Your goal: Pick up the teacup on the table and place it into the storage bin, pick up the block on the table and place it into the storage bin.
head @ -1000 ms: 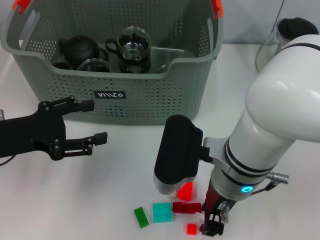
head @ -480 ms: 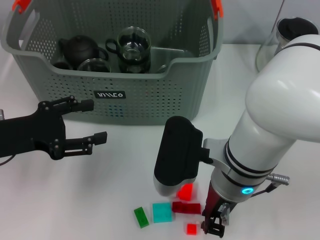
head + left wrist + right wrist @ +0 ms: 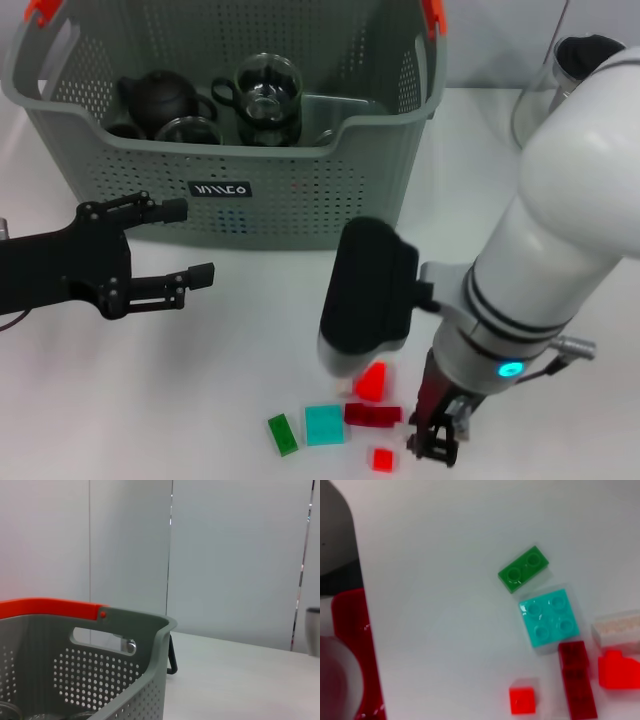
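White desk [image 3: 230, 370] carries the storage bin [image 3: 300, 190] at the back, in which a dark teapot [image 3: 160, 98] and glass cups [image 3: 266, 92] are seen. Near the front edge a cluster of blocks is laid: green [image 3: 283, 434], teal [image 3: 324, 424], dark red [image 3: 373, 414], and two bright red ones [image 3: 383, 459]. The right tool [image 3: 432, 447] is held low just beside the small red block; its opening cannot be told. The left tool [image 3: 178, 242] is spread wide, holding nothing, before the bin.
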Controlling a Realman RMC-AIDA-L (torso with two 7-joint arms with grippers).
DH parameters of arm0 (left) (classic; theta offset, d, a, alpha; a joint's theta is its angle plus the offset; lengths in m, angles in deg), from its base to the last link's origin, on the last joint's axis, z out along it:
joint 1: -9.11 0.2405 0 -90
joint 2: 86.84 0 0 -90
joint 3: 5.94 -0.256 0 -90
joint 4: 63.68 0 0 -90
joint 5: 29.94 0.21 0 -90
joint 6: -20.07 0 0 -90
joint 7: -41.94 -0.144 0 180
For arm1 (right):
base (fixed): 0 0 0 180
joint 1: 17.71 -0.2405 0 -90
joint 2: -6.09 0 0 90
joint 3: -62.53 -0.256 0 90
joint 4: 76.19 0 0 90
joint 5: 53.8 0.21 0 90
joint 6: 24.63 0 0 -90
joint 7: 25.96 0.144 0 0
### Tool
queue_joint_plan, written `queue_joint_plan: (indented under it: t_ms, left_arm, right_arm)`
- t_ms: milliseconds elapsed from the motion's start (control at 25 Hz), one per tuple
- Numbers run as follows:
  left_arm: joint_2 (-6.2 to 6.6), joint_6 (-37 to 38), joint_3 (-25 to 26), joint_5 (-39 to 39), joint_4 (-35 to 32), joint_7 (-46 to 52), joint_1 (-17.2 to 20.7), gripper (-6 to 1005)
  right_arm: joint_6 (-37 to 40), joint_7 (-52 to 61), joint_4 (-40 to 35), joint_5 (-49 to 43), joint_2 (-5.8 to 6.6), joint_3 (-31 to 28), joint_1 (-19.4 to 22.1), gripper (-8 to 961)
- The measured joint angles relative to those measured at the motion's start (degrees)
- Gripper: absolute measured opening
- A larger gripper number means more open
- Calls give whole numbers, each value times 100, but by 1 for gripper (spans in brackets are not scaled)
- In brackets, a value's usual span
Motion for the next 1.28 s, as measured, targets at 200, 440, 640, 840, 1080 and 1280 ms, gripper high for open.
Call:
queue_joint_plan:
  t_ms: [200,440,640,840,1080,1280]
  left_arm:
    - [0,18,0,-3,0,2,0,842]
    - [0,56,0,-10,-15,4,2,842]
    - [0,86,0,-1,-53,5,101,842]
    - [45,199,127,8,-107,8,209,842]
    - [70,315,206,14,-163,4,265,842]
    - [72,363,205,58,-204,0,278,842]
  right_arm:
    - [606,-231,-566,-81,20,-890,197,170]
    - [1049,-633,-1167,218,17,-2312,233,172]
    - [737,-991,-1244,538,24,-3295,28,174]
    - [-79,-1212,-1170,559,15,-3696,-271,175]
    - [-1873,-1270,-254,550,2,-3622,-626,177]
    - [-3187,-1293,961,549,6,-3574,-1042,179]
